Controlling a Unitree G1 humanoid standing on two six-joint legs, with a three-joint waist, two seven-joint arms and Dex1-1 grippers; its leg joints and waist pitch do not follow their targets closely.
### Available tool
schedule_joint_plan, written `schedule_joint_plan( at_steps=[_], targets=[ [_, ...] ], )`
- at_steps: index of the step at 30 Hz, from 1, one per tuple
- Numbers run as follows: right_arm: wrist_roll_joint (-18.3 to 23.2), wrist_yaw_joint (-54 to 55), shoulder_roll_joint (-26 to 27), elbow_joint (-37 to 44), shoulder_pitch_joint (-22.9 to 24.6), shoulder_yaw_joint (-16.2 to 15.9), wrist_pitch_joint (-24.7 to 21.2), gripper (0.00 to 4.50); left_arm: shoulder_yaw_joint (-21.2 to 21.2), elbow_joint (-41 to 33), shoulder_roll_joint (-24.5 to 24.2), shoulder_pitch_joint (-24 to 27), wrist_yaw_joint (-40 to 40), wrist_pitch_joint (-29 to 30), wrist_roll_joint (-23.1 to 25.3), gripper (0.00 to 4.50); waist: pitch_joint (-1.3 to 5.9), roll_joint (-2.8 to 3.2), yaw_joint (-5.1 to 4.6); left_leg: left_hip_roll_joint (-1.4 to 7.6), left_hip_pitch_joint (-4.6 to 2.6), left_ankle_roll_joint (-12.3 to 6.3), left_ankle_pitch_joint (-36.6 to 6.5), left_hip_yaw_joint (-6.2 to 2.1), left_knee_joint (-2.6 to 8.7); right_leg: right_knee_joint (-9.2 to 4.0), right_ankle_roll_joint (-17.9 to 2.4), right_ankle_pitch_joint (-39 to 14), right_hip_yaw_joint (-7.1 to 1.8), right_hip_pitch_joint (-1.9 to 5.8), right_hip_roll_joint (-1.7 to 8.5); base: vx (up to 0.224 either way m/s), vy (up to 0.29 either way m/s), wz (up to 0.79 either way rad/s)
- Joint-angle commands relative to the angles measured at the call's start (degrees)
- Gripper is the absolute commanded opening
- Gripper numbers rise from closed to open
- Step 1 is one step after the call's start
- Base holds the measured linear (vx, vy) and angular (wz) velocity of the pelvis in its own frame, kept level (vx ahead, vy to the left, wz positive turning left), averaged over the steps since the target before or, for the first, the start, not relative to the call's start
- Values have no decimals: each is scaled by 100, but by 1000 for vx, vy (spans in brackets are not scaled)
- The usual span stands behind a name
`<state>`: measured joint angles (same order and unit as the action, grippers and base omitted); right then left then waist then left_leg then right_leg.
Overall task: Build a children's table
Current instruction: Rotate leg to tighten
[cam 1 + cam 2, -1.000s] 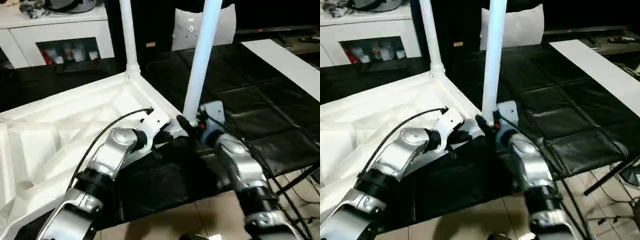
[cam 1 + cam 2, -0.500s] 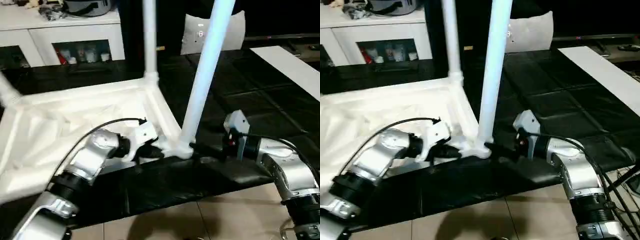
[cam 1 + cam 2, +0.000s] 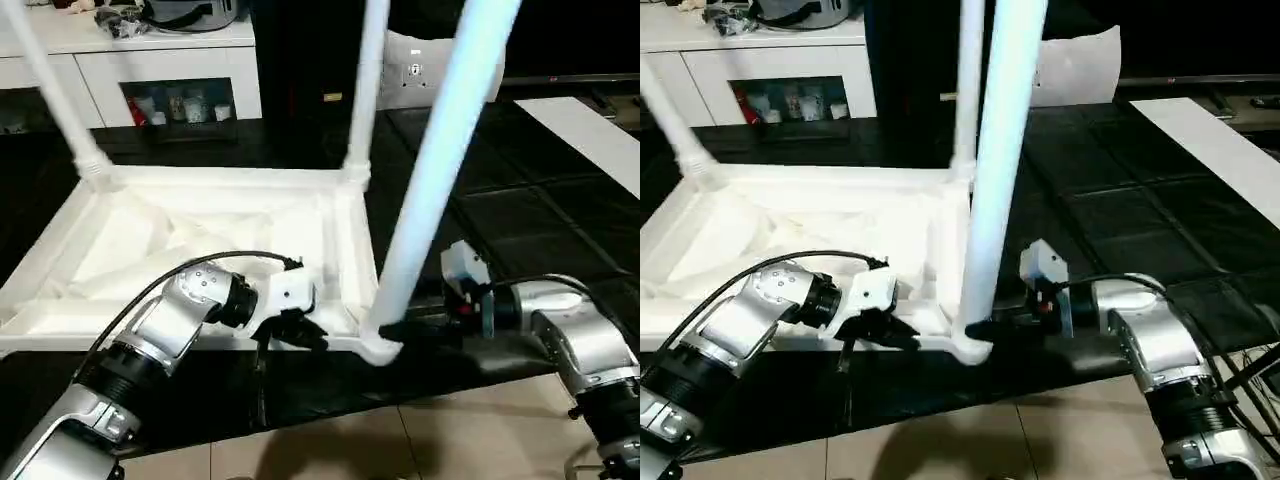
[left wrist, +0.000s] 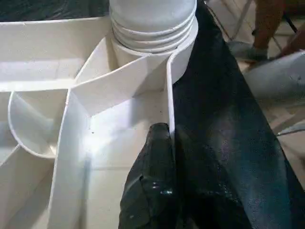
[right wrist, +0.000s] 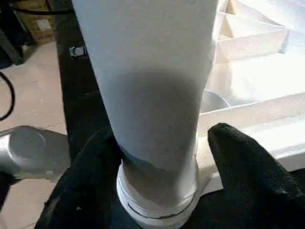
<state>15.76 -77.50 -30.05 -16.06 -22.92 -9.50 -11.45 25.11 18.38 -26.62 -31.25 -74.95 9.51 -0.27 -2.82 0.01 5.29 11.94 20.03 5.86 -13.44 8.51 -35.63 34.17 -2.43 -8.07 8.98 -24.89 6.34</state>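
Observation:
The children's table top (image 3: 200, 215) lies upside down on the black mat, ribbed underside up. Three white legs stand in its corner sockets: one at the far left (image 3: 55, 90), one at the far right (image 3: 365, 90) and a near one (image 3: 440, 180) at the front right corner. My left gripper (image 3: 310, 335) is shut on the thin front rim, just left of that corner; its fingertip (image 4: 159, 131) presses the rim wall. My right gripper (image 5: 162, 143) straddles the near leg's base from the right. One finger (image 5: 100, 157) lies against the leg. The other finger (image 5: 233, 157) stands slightly off it.
White cabinets with glass doors (image 3: 160, 70) line the back. A flat white panel (image 3: 590, 125) lies on the mat (image 3: 520, 220) at the far right, and a white cushion-like piece (image 3: 420, 65) stands behind the table. Tiled floor (image 3: 330, 440) runs along the mat's near edge.
The view has swung, bringing the far left leg into sight. My right arm has come round from the front of the corner to its right side. The left gripper keeps its hold.

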Motion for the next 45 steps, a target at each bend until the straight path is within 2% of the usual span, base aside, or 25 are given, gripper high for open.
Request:
schedule_joint_plan(
  at_steps=[1,7,9,13,18,20,22,26,27,28,29,30,32,33,34,35,36,38,39,40,41,42,43,44,45],
  targets=[
    [98,-139,-67,28,-95,-52,-68,277,103,-280,6,-41,-232,-158,-44,0,437,-69,-20,97,76,-534,-225,71,406,-377,-683,-1810,-348,502,233,0,0,0],
    [83,-326,-109,77,-34,-171,-47,213,117,-275,3,-37,-234,-193,-30,0,440,-69,-14,94,82,-531,-167,73,402,-375,-692,-1747,-349,502,231,0,0,0],
    [95,-375,-122,111,-11,-187,-125,202,110,-232,3,-58,-179,-175,-1,0,432,-51,-14,92,78,-515,-223,74,404,-390,-667,-1850,-342,498,228,0,0,0],
    [114,-417,-137,172,28,-188,-188,193,104,-228,-15,-46,-174,-175,-4,0,436,-61,-14,86,79,-480,-252,73,406,-405,-600,-1937,-336,504,223,0,0,0],
    [189,-397,-113,287,121,-196,-340,191,53,-245,14,-3,-160,-53,-63,0,443,-57,-8,94,81,-507,-178,70,401,-379,-654,-1762,-341,504,220,0,0,0],
    [336,-85,80,549,286,-144,-620,191,-41,-258,146,-5,78,239,-102,0,441,-68,-10,99,80,-497,-202,71,405,-385,-655,-1799,-342,507,224,0,0,0],
    [370,71,175,653,351,-117,-698,191,-82,-258,208,-19,196,371,-109,0,434,-66,2,94,75,-457,-223,72,412,-403,-607,-1911,-339,502,230,0,0,0],
    [170,1114,708,659,438,12,-782,191,-330,-231,509,-124,740,871,-179,0,395,-73,-46,46,62,-325,-509,94,414,-524,-332,-2554,-300,470,217,0,0,0],
    [150,1217,760,659,443,25,-804,191,-355,-230,538,-135,788,917,-189,0,391,-67,-62,21,58,-270,-589,95,407,-574,-188,-2825,-266,462,207,0,0,0],
    [-72,2028,1139,573,418,124,-901,191,-546,-207,756,-217,1144,1231,-260,0,391,-73,-91,0,81,-219,-660,82,407,-595,-54,-3014,-234,480,207,0,0,0],
    [-116,2190,1221,549,406,141,-924,191,-594,-190,814,-243,1239,1295,-271,0,372,-56,-140,-17,78,-183,-768,80,396,-658,56,-3190,-190,444,192,0,0,0],
    [-240,2585,1423,482,374,169,-964,191,-721,-135,974,-318,1513,1459,-289,0,388,-44,-211,-18,82,-154,-876,56,393,-682,124,-3246,-153,463,194,0,0,0],
    [-343,2885,1561,417,340,186,-973,191,-804,-83,1095,-382,1715,1559,-297,0,391,-47,-271,-23,103,-148,-925,46,391,-701,188,-3231,-120,476,185,0,0,0],
    [-457,3383,1813,250,244,250,-1008,191,-934,27,1297,-498,2055,1700,-303,0,407,-39,-327,-11,118,-179,-966,19,401,-710,197,-3138,-95,512,198,0,0,0],
    [-511,3667,1958,132,169,300,-994,191,-997,103,1404,-563,2251,1728,-292,0,396,3,-384,10,124,-228,-1002,10,413,-729,154,-3031,-76,510,197,0,0,0],
    [-511,3667,1958,132,169,300,-994,191,-997,103,1404,-563,2251,1728,-292,0,405,-4,-411,14,131,-227,-1019,2,411,-731,145,-2983,-70,518,203,0,0,0],
    [-549,4529,2388,-189,-73,540,-1069,191,-1153,260,1659,-698,2699,1770,-289,0,408,16,-480,28,76,-247,-1093,-7,424,-743,-5,-2843,-60,507,226,0,0,0],
    [-475,5216,2774,-460,-292,816,-1115,191,-1319,443,1916,-839,3161,1742,-254,0,395,26,-546,23,70,-247,-1162,-9,421,-765,-70,-2857,-38,504,226,0,0,0],
    [-407,5412,2910,-570,-376,929,-1060,191,-1352,513,1988,-890,3282,1701,-235,0,429,14,-569,26,70,-250,-1056,-25,428,-717,-159,-2641,-69,535,248,0,0,0],
    [-407,5412,2910,-570,-376,929,-1060,191,-1352,513,1988,-890,3282,1701,-235,0,432,11,-567,33,81,-283,-966,-21,438,-700,-211,-2508,-99,534,254,0,0,0],
    [-501,5603,3043,-719,-489,980,-767,247,-1392,587,2087,-949,3466,1644,-191,0,443,37,-560,51,89,-331,-770,-19,441,-640,-343,-2211,-140,527,263,0,0,0],
    [-580,5690,3094,-761,-524,984,-692,247,-1405,581,2124,-956,3508,1664,-185,0,456,17,-571,51,85,-351,-677,-6,429,-610,-405,-2085,-157,516,247,0,0,0],
    [-642,5748,3122,-797,-544,977,-625,261,-1411,566,2147,-950,3533,1681,-180,0,475,10,-547,52,92,-413,-425,0,420,-532,-575,-1767,-190,525,252,57,-11,7],
    [-686,5731,3119,-813,-545,939,-574,261,-1401,546,2144,-931,3543,1673,-159,0,489,16,-546,60,128,-516,-195,-4,409,-457,-740,-1449,-215,549,258,65,-12,2],
    [-765,5720,3106,-802,-521,890,-526,267,-1329,524,2085,-886,3508,1609,-92,0,505,22,-536,63,141,-563,-18,-8,393,-420,-804,-1226,-229,564,267,65,-12,2]
  ],
)
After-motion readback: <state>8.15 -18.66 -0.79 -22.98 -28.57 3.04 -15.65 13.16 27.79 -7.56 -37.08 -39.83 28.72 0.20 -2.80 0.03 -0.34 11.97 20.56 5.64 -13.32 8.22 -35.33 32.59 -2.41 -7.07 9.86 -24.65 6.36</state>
